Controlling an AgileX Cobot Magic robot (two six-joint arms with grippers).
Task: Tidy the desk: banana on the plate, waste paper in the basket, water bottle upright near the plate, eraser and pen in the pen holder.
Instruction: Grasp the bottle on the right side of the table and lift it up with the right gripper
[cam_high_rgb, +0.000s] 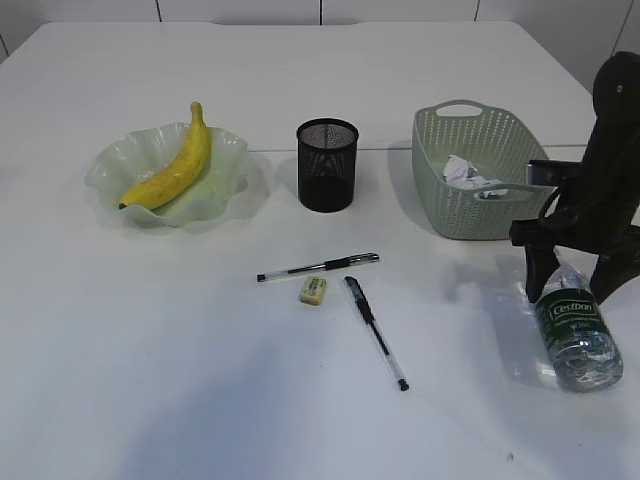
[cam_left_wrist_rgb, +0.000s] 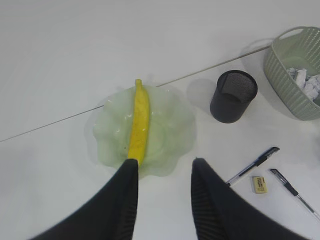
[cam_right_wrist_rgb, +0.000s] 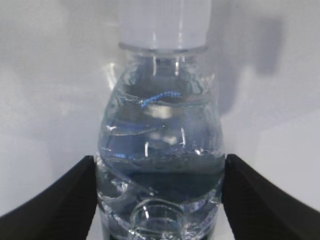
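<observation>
The water bottle (cam_right_wrist_rgb: 160, 150) lies on its side on the tabletop (cam_high_rgb: 200, 400), long axis running away from me, straddled by my right tool (cam_right_wrist_rgb: 159, 200), jaws wide on either flank. My left tool (cam_left_wrist_rgb: 162, 200) hangs half-open, empty, far off.

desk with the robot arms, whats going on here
The right gripper straddles the water bottle, which lies on its side on the desk. The banana is in the plate, the waste paper in the basket. Two pens and the eraser lie loose by the pen holder. The left gripper hangs open, empty.
</observation>
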